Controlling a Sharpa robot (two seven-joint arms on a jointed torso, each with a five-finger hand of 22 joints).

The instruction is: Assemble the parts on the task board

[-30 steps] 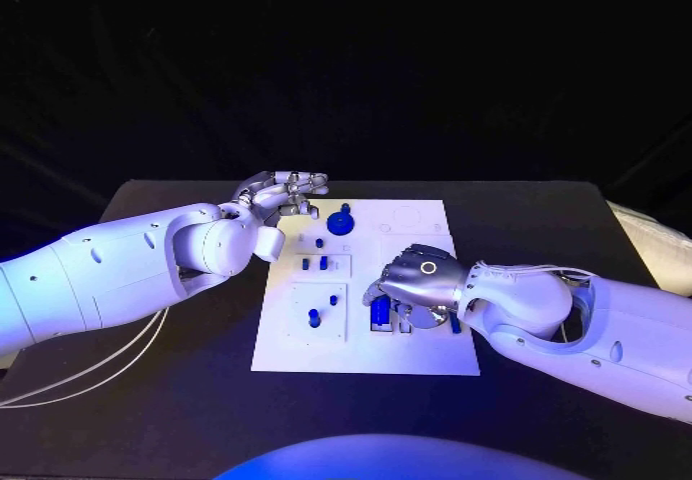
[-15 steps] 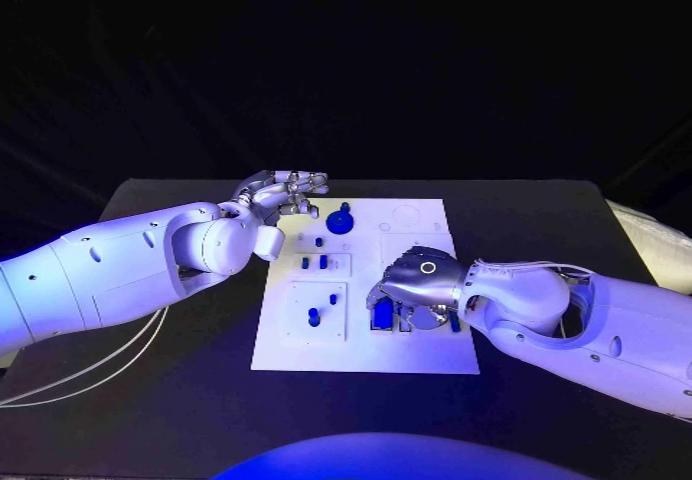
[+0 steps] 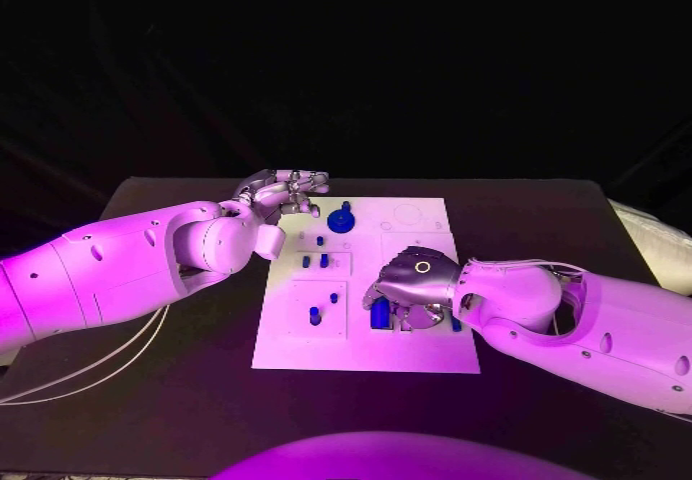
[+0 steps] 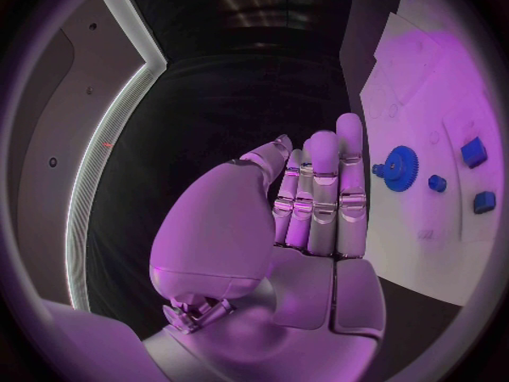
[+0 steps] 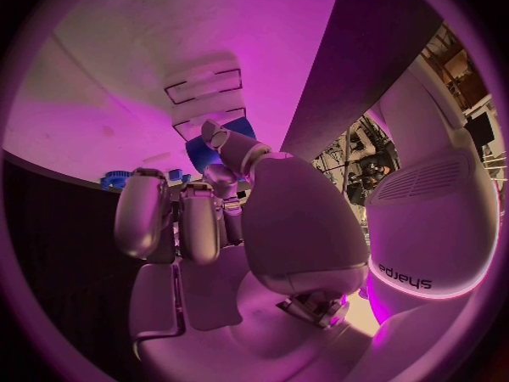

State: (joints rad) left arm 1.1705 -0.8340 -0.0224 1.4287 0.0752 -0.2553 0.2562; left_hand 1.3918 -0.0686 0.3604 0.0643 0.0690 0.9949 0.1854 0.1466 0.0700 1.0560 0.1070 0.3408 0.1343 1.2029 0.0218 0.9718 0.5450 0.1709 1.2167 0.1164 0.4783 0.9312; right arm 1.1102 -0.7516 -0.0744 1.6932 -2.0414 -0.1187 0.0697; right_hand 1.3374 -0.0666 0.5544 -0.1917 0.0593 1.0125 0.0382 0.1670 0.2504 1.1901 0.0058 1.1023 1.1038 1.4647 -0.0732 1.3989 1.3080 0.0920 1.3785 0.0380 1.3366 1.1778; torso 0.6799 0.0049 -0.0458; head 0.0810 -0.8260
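The white task board [image 3: 433, 350] lies in the middle of the black table. My right hand [image 3: 415, 281] hangs over its near right part, fingers curled down. Thumb and a finger pinch a blue block [image 3: 379, 314] standing in the board; the right wrist view shows this blue block [image 5: 204, 154] at the fingertips. My left hand [image 3: 283, 190] hovers at the board's far left corner. Its fingers [image 4: 323, 187] are stretched out and hold nothing. A blue gear [image 3: 340, 221] sits just beside it, and the left wrist view shows the gear [image 4: 399, 168] beyond the fingertips.
Several small blue pegs [image 3: 313, 317] stand in the board's left half, with two more [image 3: 315, 262] further back. Small blue pieces [image 4: 474, 152] lie past the gear. Black table [image 3: 173, 400] surrounds the board on all sides.
My right hand has edged a little to the left over the blue block. The left hand stays where it was.
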